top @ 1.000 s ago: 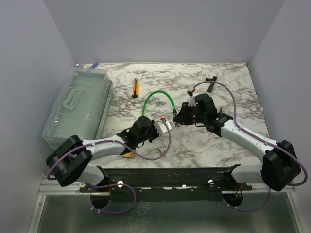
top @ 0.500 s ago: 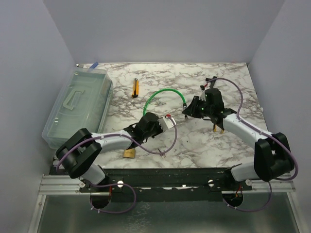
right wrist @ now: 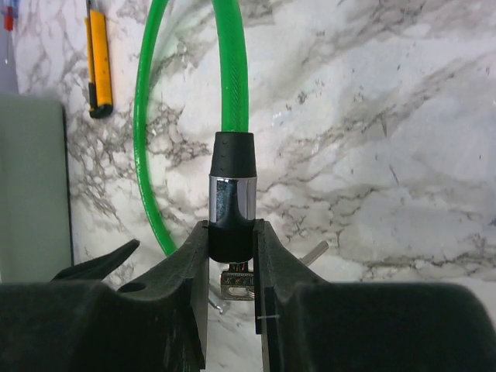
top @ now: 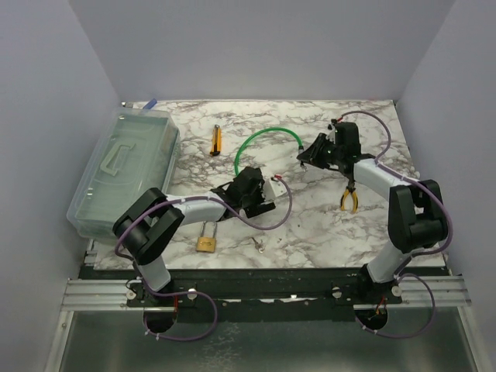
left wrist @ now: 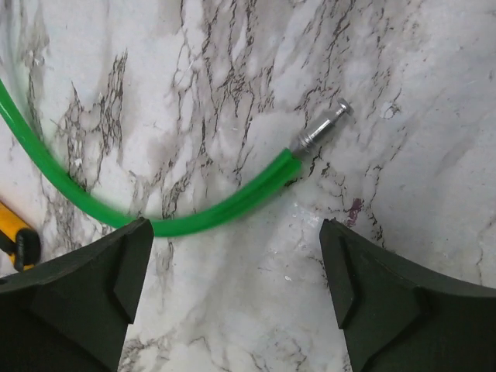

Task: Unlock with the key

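The left arm (top: 190,208) and right arm (top: 376,175) have pale lilac-white links, bulky black joints and a thin purple cable (top: 290,206) each. The left gripper (left wrist: 235,231) has matte black wedge fingers (left wrist: 77,302).

My work surface is a table (top: 318,229) with a white marble-pattern top veined in grey and black. It is enclosed by a plain pale lilac-grey left wall (top: 46,116), rear wall (top: 256,46) and right wall (top: 457,93). An aluminium rail (top: 101,293) runs along its near edge, above a dull sheet-metal panel (top: 263,347); lighting is even and diffuse.
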{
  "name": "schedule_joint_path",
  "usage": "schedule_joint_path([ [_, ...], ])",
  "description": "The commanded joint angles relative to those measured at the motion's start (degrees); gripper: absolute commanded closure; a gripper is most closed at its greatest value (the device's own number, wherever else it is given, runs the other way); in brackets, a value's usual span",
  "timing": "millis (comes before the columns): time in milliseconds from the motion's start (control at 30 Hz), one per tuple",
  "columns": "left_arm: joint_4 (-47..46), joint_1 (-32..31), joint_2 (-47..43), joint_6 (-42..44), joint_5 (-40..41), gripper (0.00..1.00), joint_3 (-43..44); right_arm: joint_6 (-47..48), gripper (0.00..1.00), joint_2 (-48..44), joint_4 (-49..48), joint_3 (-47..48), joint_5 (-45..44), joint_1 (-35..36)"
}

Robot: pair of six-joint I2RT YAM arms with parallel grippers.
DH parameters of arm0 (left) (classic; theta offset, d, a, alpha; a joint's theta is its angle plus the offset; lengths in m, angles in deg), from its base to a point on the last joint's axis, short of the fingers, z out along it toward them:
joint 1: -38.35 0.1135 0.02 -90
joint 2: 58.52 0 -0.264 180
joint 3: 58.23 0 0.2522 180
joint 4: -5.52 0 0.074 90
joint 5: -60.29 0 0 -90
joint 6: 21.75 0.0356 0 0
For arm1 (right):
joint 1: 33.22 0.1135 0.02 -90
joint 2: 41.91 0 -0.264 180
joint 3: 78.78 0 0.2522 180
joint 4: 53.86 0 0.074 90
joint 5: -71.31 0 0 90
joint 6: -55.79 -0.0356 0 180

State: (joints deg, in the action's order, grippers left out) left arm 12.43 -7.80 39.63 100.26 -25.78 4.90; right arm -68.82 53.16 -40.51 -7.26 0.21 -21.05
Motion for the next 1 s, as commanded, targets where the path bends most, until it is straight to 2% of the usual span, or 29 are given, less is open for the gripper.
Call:
schedule_joint_path([
  [0,6.76,0.72,-1.76,-1.29,-1.26,0.01,0.11,-1.75,1.0,3.7,-3.42,5.03,1.22,-0.7],
  [200,6.76,0.75,-10.24,-5.68,-0.57,0.01,-1.62,-4.12,1.0,6.33,-4.06,7.2,-0.93,-0.83],
  [433,8.38,0.67,-20.98,-17.21,7.06,0.01,-0.16,-10.85,1.0,4.91,-4.56,5.29,-9.34,-1.23],
  [467,8.38,0.65,-22.69,-20.21,8.22,0.01,-0.43,-11.95,1.0,4.3,-4.57,4.57,-10.53,-1.35],
  [567,9.16,0.65,-27.3,-37.2,19.15,0.01,-1.26,-15.79,1.0,1.54,-4.35,1.44,-15.12,-2.05],
  [633,12.28,0.75,-30.19,-46.28,23.11,0.01,-1.08,-18.64,1.0,-1.03,-4.7,-1.97,-18.06,-2.77],
  [833,22.42,1.94,-37.62,-53.92,16.55,0.01,1.63,-25.32,1.0,-11.58,-3.58,-12.25,-27.07,-4.52],
  [967,29.56,2.18,-39.35,-53.41,13.79,0.01,3.71,-29.54,1.0,-16.26,-9.4,-20.3,-24.03,-4.5],
])
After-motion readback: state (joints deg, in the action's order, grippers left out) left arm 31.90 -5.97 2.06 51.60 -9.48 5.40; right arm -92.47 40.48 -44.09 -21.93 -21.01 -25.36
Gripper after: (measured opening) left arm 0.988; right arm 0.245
